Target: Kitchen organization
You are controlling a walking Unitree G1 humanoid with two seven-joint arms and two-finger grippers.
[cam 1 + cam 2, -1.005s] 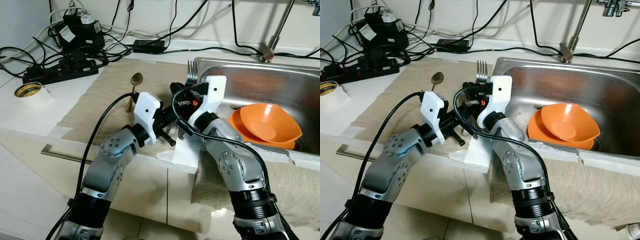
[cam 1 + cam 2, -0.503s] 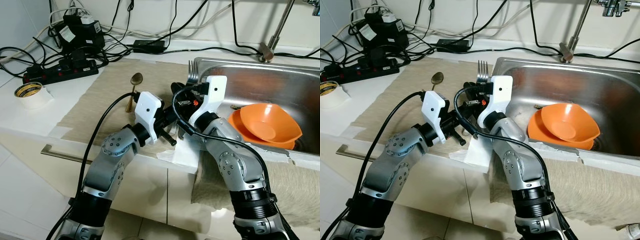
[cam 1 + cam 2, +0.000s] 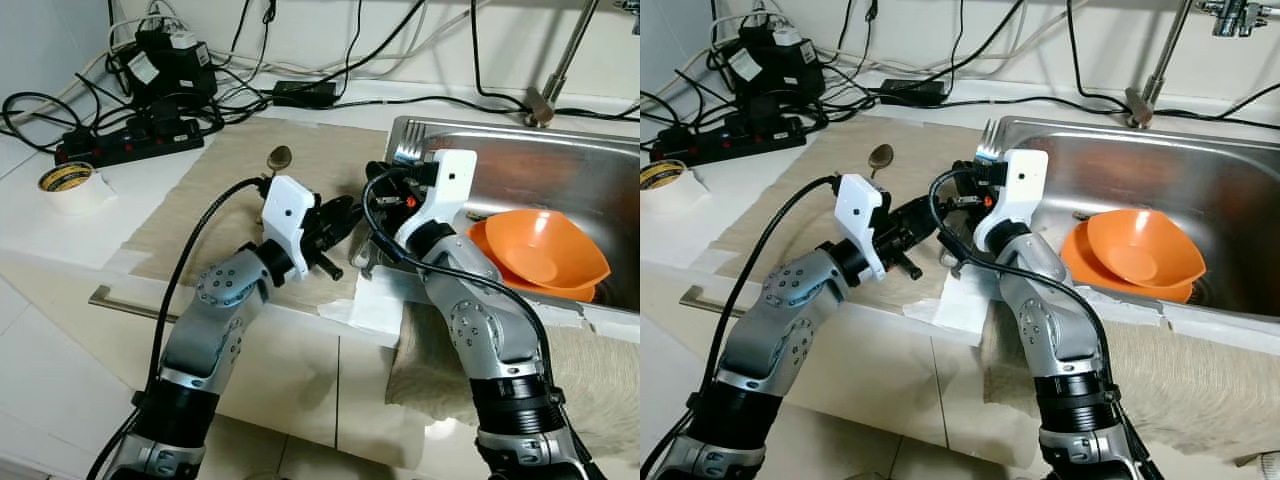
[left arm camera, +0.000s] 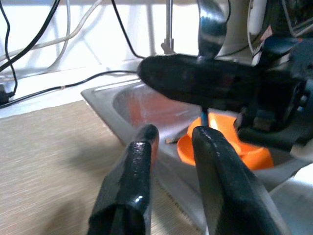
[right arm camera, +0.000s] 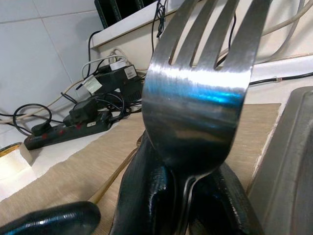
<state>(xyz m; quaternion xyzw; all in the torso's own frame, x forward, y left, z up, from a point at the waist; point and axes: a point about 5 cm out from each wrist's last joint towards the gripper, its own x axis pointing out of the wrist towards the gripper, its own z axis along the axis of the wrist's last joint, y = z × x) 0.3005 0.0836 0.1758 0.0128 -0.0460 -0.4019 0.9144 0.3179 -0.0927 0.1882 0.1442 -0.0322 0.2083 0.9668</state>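
Note:
My right gripper [image 3: 388, 195] is shut on a steel fork [image 3: 408, 152], which it holds upright with the tines up, just over the left rim of the sink [image 3: 520, 160]. In the right wrist view the fork [image 5: 205, 93] stands up between the two black fingers [image 5: 146, 196]. My left gripper [image 3: 340, 212] is open and holds nothing. It hovers over the beige mat [image 3: 210, 185], its tips close beside the right gripper, and its fingers [image 4: 139, 166] point toward the sink. A brass spoon [image 3: 277, 157] lies on the mat behind it.
Two stacked orange bowls [image 3: 545, 250] sit in the sink, with the faucet base [image 3: 545, 98] behind. A power strip [image 3: 130, 142] with tangled cables lies at the back left and a tape roll [image 3: 68, 180] at the left. A white paper towel [image 3: 385, 300] hangs over the counter edge.
The view has shifted slightly. My right gripper has carried the fork a little to the right, toward the sink. The left gripper's fingers have lifted a bit and show more.

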